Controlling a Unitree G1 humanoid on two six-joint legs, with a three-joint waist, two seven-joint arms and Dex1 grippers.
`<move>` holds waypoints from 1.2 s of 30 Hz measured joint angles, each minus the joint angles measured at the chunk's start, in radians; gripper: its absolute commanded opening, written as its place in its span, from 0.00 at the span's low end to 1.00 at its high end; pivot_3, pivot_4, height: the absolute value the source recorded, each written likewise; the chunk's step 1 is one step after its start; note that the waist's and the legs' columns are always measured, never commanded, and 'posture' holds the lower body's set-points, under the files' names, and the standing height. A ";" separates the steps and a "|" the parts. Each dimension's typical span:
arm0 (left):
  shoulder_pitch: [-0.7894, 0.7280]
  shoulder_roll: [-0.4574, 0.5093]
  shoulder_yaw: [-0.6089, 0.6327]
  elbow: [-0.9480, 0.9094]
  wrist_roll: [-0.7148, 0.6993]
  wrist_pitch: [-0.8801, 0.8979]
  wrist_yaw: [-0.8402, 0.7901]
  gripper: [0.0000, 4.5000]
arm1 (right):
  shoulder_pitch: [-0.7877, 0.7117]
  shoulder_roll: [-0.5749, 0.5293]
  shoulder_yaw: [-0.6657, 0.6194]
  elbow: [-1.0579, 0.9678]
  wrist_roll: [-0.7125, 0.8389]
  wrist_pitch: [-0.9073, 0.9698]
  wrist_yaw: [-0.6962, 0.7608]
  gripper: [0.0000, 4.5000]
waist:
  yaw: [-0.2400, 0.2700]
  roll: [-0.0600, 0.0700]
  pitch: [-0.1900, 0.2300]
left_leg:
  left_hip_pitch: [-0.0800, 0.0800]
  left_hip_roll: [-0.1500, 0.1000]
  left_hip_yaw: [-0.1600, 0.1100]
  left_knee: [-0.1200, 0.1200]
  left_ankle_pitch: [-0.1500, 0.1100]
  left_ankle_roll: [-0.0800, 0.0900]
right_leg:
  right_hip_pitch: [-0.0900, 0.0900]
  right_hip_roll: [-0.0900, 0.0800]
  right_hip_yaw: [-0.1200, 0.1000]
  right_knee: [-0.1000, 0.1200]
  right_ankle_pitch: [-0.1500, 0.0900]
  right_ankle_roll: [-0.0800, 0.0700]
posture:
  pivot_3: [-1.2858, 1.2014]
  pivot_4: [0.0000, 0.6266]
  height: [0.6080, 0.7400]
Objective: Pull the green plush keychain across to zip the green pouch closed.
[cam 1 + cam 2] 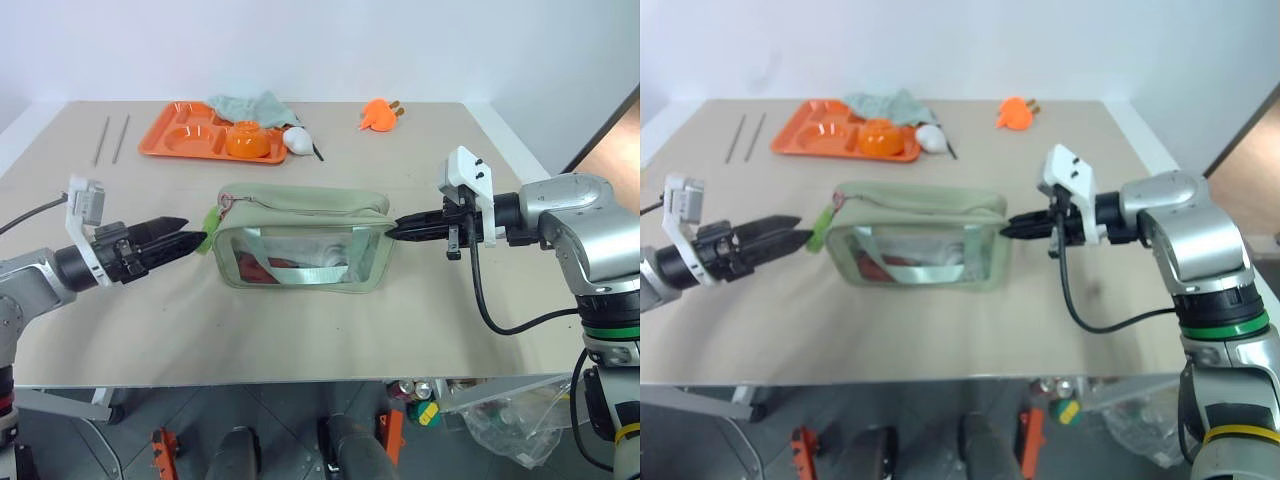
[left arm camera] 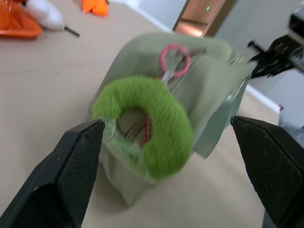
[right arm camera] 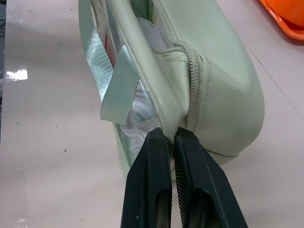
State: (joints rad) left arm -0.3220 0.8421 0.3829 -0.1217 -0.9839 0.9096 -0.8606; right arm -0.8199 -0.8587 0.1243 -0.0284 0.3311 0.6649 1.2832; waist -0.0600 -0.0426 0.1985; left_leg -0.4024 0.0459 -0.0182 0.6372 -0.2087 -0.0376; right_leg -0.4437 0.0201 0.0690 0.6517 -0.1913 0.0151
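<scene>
The table is taken up at its middle by the pouch, which serves as the landmark here. A strap hangs across its clear side window, through which some red and white contents are seen, too blurred to be named. Beyond the pouch, toward the far left edge, an orange tray is set, with an orange bowl in it and a teal cloth lying partly over its far rim; a white object is just beside the tray. An orange toy lies beyond the pouch to the right.

The keychain hangs at the pouch's left end on a pink ring, fixed at the zipper. The left gripper is held level at that end, its fingers spread wide on either side of the keychain without touching it. The right gripper is angled slightly down at the pouch's right end, its fingers pressed together, pinching the pouch's end seam below the zipper.
</scene>
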 measured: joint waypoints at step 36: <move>0.017 0.033 -0.008 0.074 0.103 -0.051 -0.070 0.48 | -0.001 0.002 0.000 0.002 -0.005 -0.021 0.002 0.00 | -0.001 0.000 0.000 | 0.000 0.000 0.000 0.000 0.000 0.000 | 0.000 0.000 0.000 0.000 -0.001 -0.001 | 0.52 0.24 1.00</move>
State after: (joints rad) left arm -0.3045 0.8754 0.3751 -0.0476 -0.8812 0.8587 -0.9308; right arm -0.8207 -0.8569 0.1245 -0.0260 0.3264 0.6436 1.2847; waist -0.0611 -0.0426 0.1985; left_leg -0.4025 0.0460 -0.0180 0.6372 -0.2087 -0.0376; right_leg -0.4438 0.0201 0.0693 0.6516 -0.1920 0.0140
